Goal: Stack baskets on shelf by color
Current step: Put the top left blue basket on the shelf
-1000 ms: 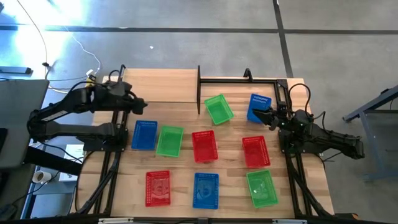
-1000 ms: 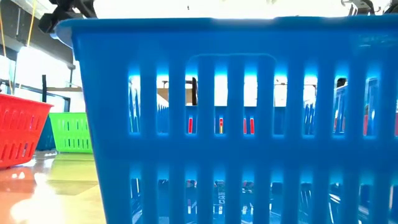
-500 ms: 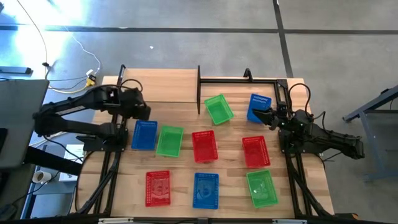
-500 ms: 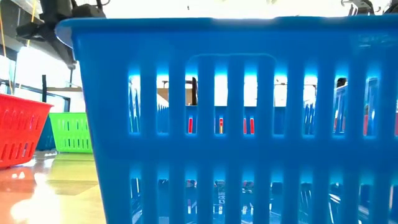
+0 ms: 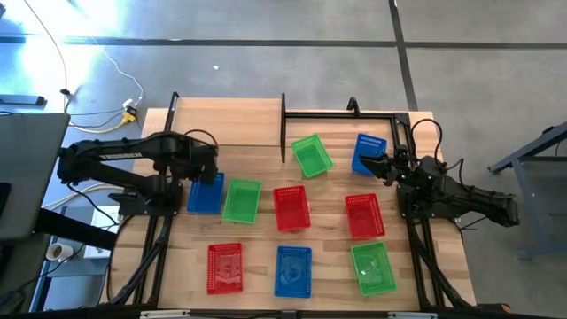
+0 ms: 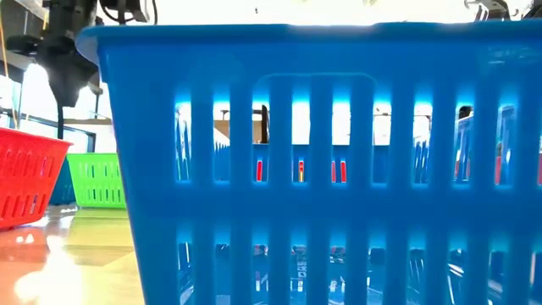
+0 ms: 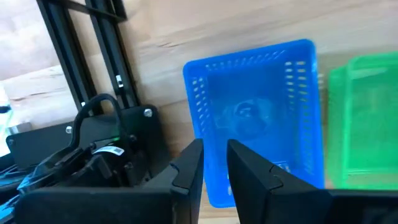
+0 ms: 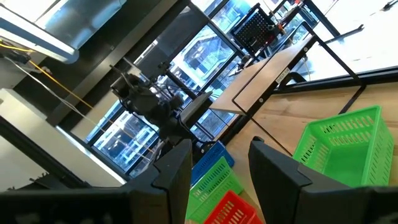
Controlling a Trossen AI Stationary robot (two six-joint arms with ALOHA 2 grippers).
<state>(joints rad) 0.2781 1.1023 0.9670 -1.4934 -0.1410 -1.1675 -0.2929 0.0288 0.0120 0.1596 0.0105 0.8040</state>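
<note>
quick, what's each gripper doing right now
Left gripper: fingers a narrow gap apart, holding nothing, above the blue basket.
Right gripper: open, empty, by the far blue basket.

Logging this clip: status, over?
Left gripper above blue basket, empty, jaws narrowly apart. Right gripper open by far blue basket. Shelf bare. No obstruction seen.

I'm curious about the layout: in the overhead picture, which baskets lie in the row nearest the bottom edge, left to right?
Red plastic lattice basket → blue plastic lattice basket → green plastic lattice basket.
</note>
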